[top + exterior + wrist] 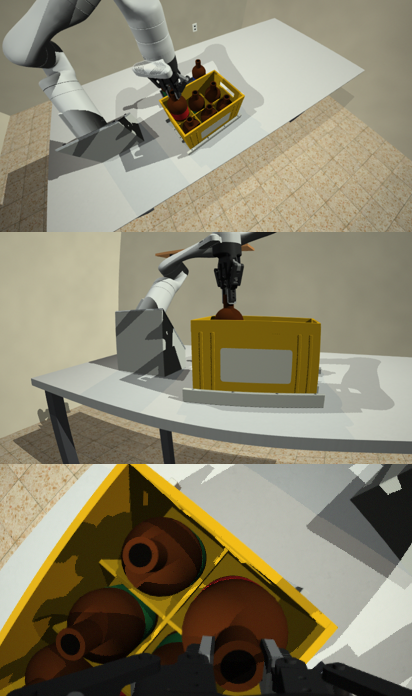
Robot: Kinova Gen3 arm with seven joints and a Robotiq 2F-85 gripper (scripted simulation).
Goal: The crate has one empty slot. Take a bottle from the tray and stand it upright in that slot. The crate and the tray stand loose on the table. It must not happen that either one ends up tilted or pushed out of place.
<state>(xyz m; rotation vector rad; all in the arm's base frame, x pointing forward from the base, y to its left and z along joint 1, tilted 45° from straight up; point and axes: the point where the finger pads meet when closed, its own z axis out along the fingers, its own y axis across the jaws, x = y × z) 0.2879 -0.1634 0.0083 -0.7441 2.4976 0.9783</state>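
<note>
My gripper [175, 94] [229, 299] [236, 655] is shut on the neck of a brown bottle with a red label [177, 105] [229, 314] [235, 609]. The bottle is upright, its lower part inside the corner slot of the yellow crate [192, 142] [255, 335] [272, 578]. It stands higher than the other bottles in the crate; its base is hidden. Several brown bottles fill the other slots, among them one [190, 123] [165, 556] beside the held bottle. Behind the crate, a brown bottle with a blue label [198, 70] stands. The tray is mostly hidden.
A green-labelled thing [164, 93] shows partly behind the crate and gripper. A pale strip [214, 134] [253, 400] runs along the crate's foot. The grey robot mount [100, 141] [139, 341] stands left of the crate. The table edge [230, 430] lies in front.
</note>
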